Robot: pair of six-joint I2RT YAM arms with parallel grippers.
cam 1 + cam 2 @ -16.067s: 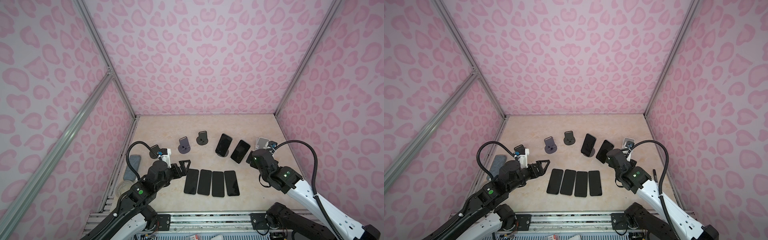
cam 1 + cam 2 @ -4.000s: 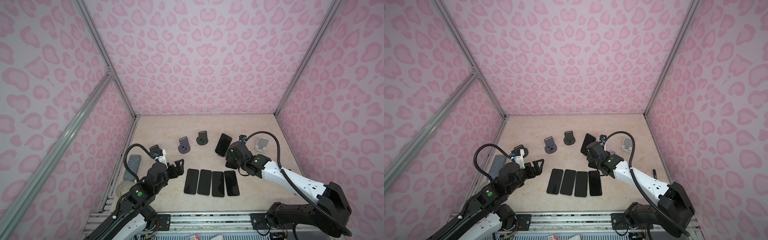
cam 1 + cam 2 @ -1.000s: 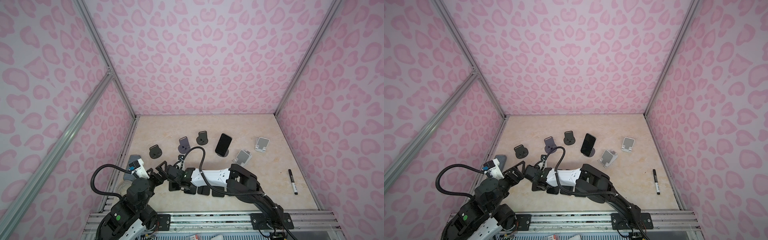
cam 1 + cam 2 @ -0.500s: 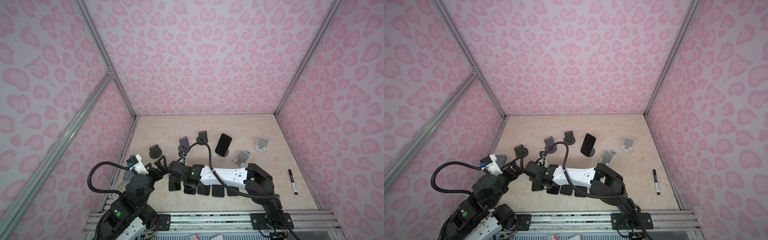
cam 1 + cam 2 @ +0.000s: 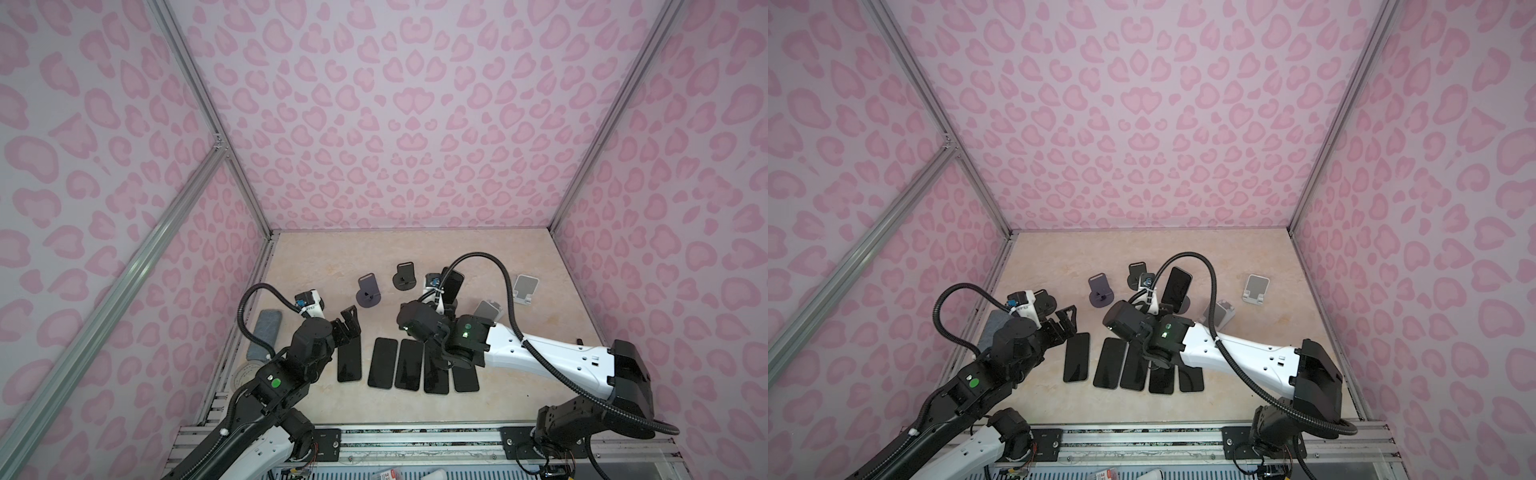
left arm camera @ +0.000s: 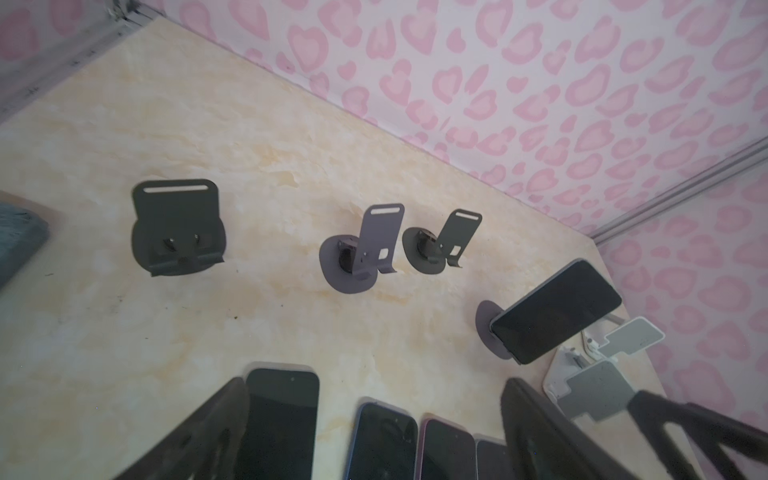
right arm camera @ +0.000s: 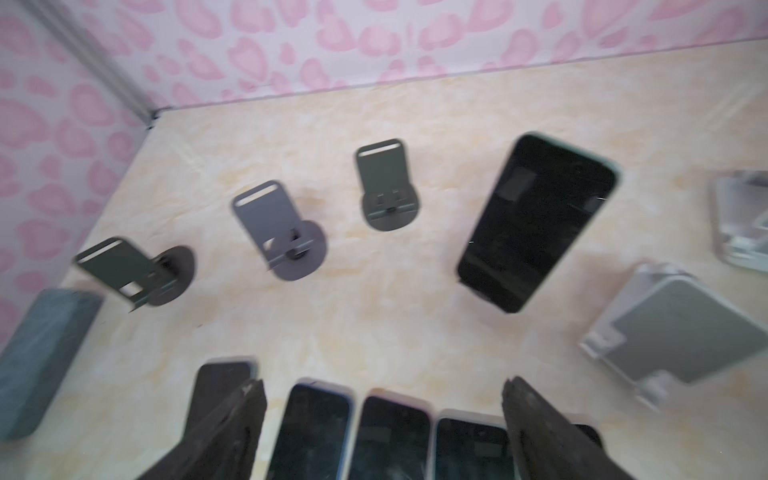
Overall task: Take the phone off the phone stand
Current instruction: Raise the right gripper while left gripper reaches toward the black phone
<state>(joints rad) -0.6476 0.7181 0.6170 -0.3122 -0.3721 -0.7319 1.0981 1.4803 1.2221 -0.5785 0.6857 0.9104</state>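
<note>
glossy phone point(image 6: 557, 309), matt stand point(image 6: 483, 320), smooth tabletop point(image 6: 249, 124)

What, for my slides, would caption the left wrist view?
One phone leaning on its stand, empty stands alongside, flat phones near the open left gripper.

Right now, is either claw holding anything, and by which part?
Nothing is held: the left claw and right claw both gape empty; the phone rests on its stand.

ok so the phone point(image 5: 1177, 286) is leaning on its stand point(image 5: 1185, 308), right arm point(image 5: 1225, 353) hanging just in front of it over the row of five flat phones point(image 5: 1109, 363), left gripper point(image 5: 1068, 319) spread wide and empty off to its left.
</note>
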